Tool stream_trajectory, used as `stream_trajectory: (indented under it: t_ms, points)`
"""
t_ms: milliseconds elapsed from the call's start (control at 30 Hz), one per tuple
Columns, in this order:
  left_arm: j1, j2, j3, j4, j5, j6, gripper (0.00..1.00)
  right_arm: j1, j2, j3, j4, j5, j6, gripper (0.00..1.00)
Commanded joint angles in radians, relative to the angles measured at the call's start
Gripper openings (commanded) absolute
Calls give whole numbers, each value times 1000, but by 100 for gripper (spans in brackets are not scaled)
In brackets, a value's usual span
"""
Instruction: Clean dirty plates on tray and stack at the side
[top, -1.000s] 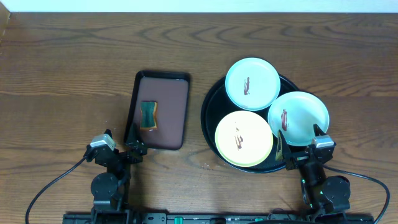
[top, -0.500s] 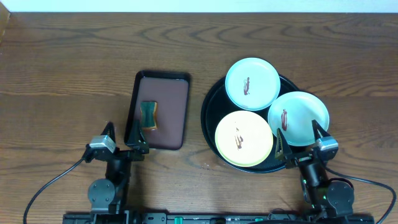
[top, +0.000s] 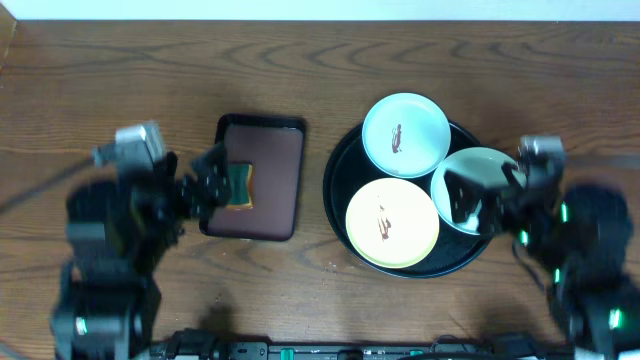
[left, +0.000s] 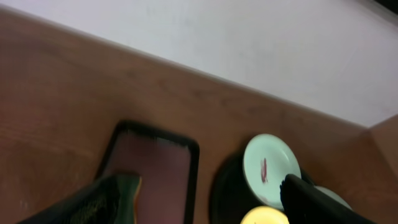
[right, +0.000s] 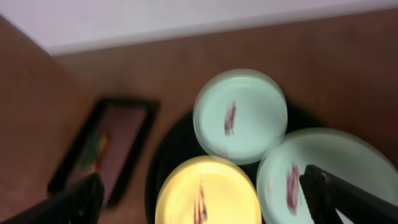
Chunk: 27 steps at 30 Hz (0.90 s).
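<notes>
A brown wooden table fills the overhead view. Right of centre lies the tray, round, black and glossy, with all three plates in it. One mint-white plate sits at the far edge, the yellow plate at the near left, and the second mint-white plate at the right, its rim passing beyond the tray's edge. The plates sit just beside one another. The far mint plate and the yellow one each bear a brown-red smear at centre.

Left of the black tray, and apart from it, lies a smaller rectangular dark brown tray. A small green and brown pad rests in its left half.

Both arms are blurred. The left gripper hangs over the left edge of the rectangular tray, beside the pad. The right gripper hangs over the right mint plate and hides its centre.

The left wrist view shows that gripper's fingers spread wide at the bottom corners with nothing between them, and the pad by the left one. The right wrist view shows its fingers equally wide and empty. It also shows the smear on the right mint plate, which the overhead view does not.
</notes>
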Motion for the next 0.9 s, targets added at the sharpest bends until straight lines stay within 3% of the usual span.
stream_trajectory:
  t_ms: [0,33,167,333,533,667,833,867]
  points:
    - [3,217,187,-109,32,22,84,-12,301,302,-158,-29,-53,99]
    - [3,272,197,-106,47,9,84,-12,404,386,-194,-58,-52,99]
    - [3,349,193,-146,167,-28,84,-12,531,445,-182,-151,-46,99]
    - [2,509,178,-269,-37,-60,81,-12,621,445,-187,-146,-45,99]
    - [1,802,154,-277,-39,-42,79,-12,639,445,-192,-147,-45,99]
    - [1,959,154,-271,-39,15,49,-12,639,445,-196,-146,-26,99]
    - [1,1103,154,-207,-40,82,43,-12,639,445,-196,-146,-26,99]
    - [1,1129,154,-184,-40,91,36,-12,639,445,-196,-146,-26,99]
